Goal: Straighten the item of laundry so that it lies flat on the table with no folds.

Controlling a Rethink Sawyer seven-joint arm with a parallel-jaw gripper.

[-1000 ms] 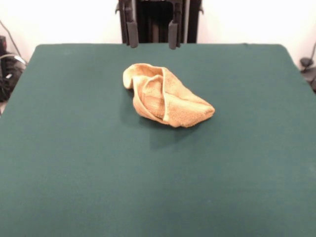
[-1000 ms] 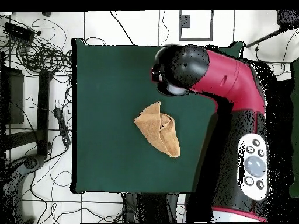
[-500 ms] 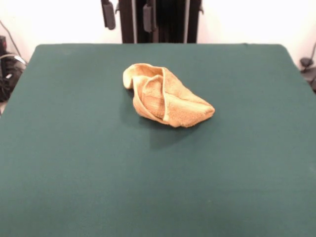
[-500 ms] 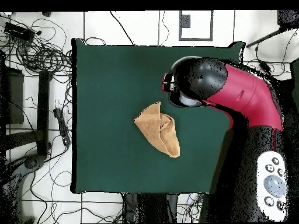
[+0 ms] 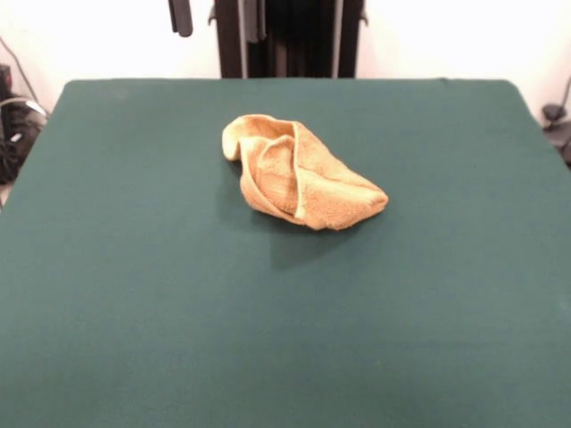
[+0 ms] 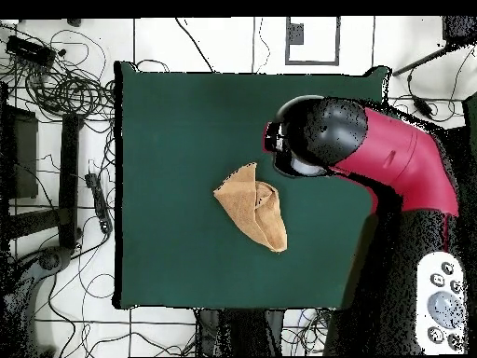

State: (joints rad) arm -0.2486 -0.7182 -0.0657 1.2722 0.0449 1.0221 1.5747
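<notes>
The item of laundry (image 5: 299,178), a golden-orange towel, lies crumpled and folded over itself a little beyond the middle of the dark green table (image 5: 134,294). In the overhead view the towel (image 6: 253,205) shows as a folded wedge near the centre of the table (image 6: 168,121). My gripper (image 5: 218,16) hangs high at the top edge of the front view, above the table's far edge and up to the left of the towel. Only its two dark fingertips (image 5: 181,16) show, set apart with nothing between them. From overhead, the arm's red and black head (image 6: 312,138) hides the gripper.
Tangled cables (image 6: 56,84) and dark stands lie on the floor left of the table in the overhead view. Black gear (image 5: 13,125) sits off the left edge in the front view, and a dark object (image 5: 558,125) off the right edge.
The gripper has risen and shifted left in the front view, so less of its fingers shows. Overhead, the arm's head moved right. The towel has not moved.
</notes>
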